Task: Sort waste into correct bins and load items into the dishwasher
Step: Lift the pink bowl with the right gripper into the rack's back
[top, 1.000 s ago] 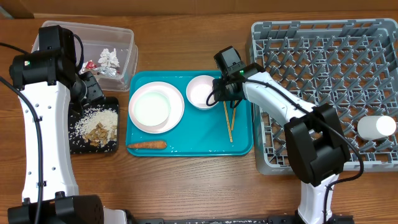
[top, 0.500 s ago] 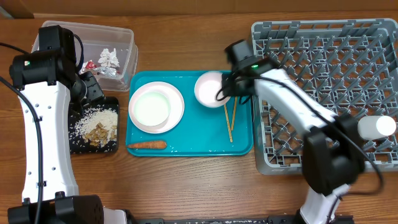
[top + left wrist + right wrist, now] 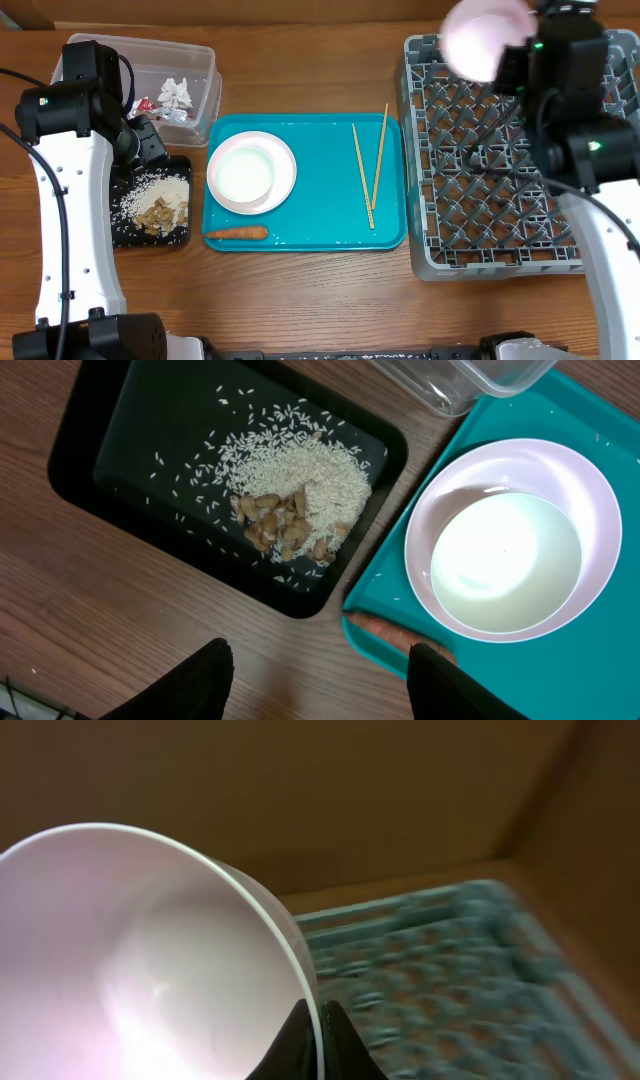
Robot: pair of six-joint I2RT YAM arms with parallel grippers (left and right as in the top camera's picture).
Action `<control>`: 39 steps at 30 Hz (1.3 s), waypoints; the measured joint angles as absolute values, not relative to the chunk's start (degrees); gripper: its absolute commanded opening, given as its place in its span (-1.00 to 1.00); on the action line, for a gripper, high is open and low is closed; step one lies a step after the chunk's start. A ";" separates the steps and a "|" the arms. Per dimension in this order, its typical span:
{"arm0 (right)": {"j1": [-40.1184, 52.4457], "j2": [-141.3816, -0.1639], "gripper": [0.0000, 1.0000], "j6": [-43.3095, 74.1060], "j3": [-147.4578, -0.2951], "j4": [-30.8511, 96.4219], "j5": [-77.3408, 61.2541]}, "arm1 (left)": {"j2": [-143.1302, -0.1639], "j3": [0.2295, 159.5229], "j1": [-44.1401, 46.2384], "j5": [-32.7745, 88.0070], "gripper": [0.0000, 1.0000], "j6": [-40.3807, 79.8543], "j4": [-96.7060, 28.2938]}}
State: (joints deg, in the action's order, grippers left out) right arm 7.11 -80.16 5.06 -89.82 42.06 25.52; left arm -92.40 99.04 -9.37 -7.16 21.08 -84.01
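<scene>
My right gripper [image 3: 316, 1042] is shut on the rim of a white bowl [image 3: 130, 970], and the overhead view shows this bowl [image 3: 487, 35] raised high over the far left corner of the grey dish rack [image 3: 500, 190]. On the teal tray [image 3: 320, 215] lie two chopsticks [image 3: 372, 170], a carrot [image 3: 236, 233] and a white plate with a bowl on it [image 3: 250, 170]. My left gripper [image 3: 322, 680] hangs open above the wood beside the black tray [image 3: 100, 470], which holds rice and food scraps [image 3: 290, 510]. Nothing is between its fingers.
The clear tub [image 3: 195, 55] at the back left holds crumpled foil [image 3: 178, 93] and a red-white wrapper [image 3: 143, 104]. The teal tray's corner with the carrot [image 3: 385, 632] lies just ahead of my left fingers. My right arm covers the rack's right part.
My right gripper has lifted the white bowl off the teal tray and carried it up and right over the rack. The left arm has not moved.
</scene>
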 measured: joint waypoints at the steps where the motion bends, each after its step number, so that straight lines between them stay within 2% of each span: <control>1: 5.43 -80.93 -0.92 4.38 -89.82 41.25 29.52 | -92.40 99.04 -9.37 -7.16 0.17 21.08 -84.01; 10: -4.75 -92.14 -0.92 1.65 -89.78 32.99 60.01 | -92.40 99.04 -9.37 -7.11 0.17 21.08 -84.01; 17: -8.67 -106.87 -0.92 -3.11 -89.78 28.38 73.69 | -92.40 99.04 -9.37 -6.42 0.16 21.08 -83.96; 24: -8.91 -116.42 -0.92 -4.51 -89.45 27.90 77.06 | -92.40 99.04 -9.37 -6.22 0.16 21.08 -83.79; 30: -8.45 -117.01 -0.92 -4.56 -89.45 28.23 76.93 | -92.40 99.04 -9.37 -6.20 0.16 21.08 -83.72; 39: -6.00 -116.73 -0.89 -2.85 -89.69 36.32 71.99 | -92.40 99.04 -9.37 -6.04 0.16 21.06 -83.37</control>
State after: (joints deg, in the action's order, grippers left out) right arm -6.00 -116.73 -2.85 -89.69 36.32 71.99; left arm -92.40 99.04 -9.37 -6.04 21.06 -83.37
